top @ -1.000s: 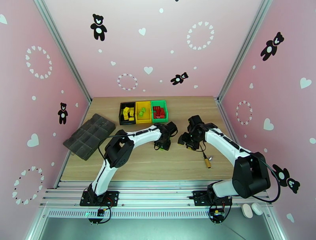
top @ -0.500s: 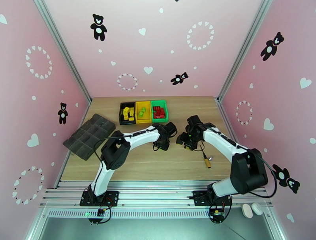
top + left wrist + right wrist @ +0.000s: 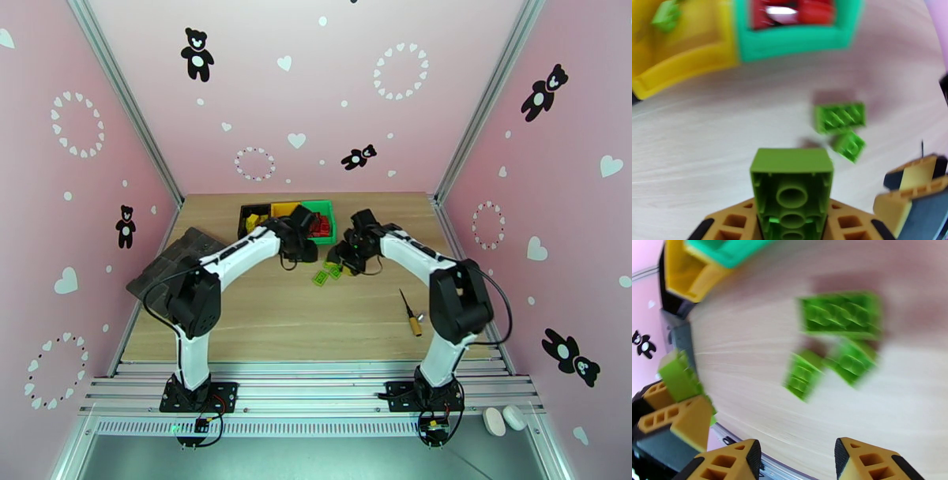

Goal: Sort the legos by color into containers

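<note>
My left gripper (image 3: 792, 215) is shut on a light green lego (image 3: 792, 185), held just above the table a little in front of the containers. Those are a black bin (image 3: 254, 211), a yellow bin (image 3: 679, 59) with a green lego (image 3: 666, 15) inside, and a green bin (image 3: 798, 37) holding red legos (image 3: 809, 10). More green legos (image 3: 841, 315) (image 3: 804, 374) (image 3: 851, 360) lie loose on the wood. My right gripper (image 3: 798, 453) hovers open just in front of them, with nothing between its fingers. From above, the left gripper (image 3: 302, 249) and right gripper (image 3: 347, 260) stand close together.
A dark grey segmented tray (image 3: 174, 268) lies at the table's left edge. A small wooden-handled screwdriver (image 3: 411, 314) rests on the right, nearer the front. Bare wood (image 3: 300, 324) spreads between the arms and the front rail.
Both arms have swung away from me toward the bins. The left gripper closed on a green lego and carried it along. Green legos on the table are now uncovered.
</note>
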